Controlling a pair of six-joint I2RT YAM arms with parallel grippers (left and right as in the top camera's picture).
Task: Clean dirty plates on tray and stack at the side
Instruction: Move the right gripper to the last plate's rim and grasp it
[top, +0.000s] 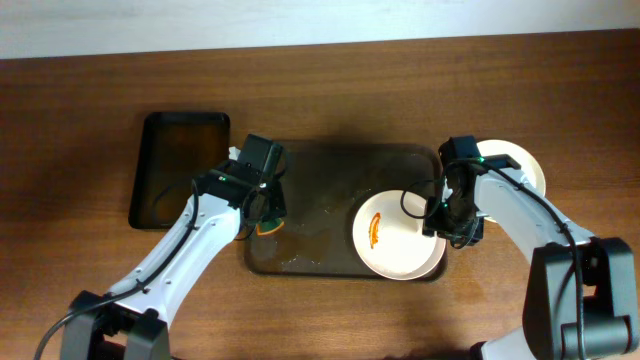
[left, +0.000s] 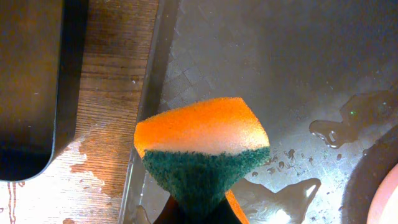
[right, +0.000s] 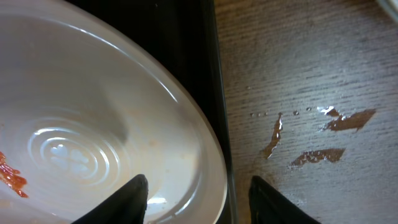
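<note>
A white plate (top: 395, 236) with an orange smear lies on the right end of the dark brown tray (top: 320, 200). It also fills the left of the right wrist view (right: 93, 112). My right gripper (top: 447, 215) is open with its fingers (right: 199, 199) astride the plate's right rim and the tray's edge. White plates (top: 520, 165) lie on the table right of the tray, partly hidden by the right arm. My left gripper (top: 262, 205) is shut on an orange and green sponge (left: 202, 146) over the tray's wet left end (left: 280, 81).
A smaller black tray (top: 180, 165) lies left of the brown tray, and it shows in the left wrist view (left: 31, 81). Water patches lie on the wood (right: 323, 137) right of the tray and on the wood (left: 93, 155) between the trays.
</note>
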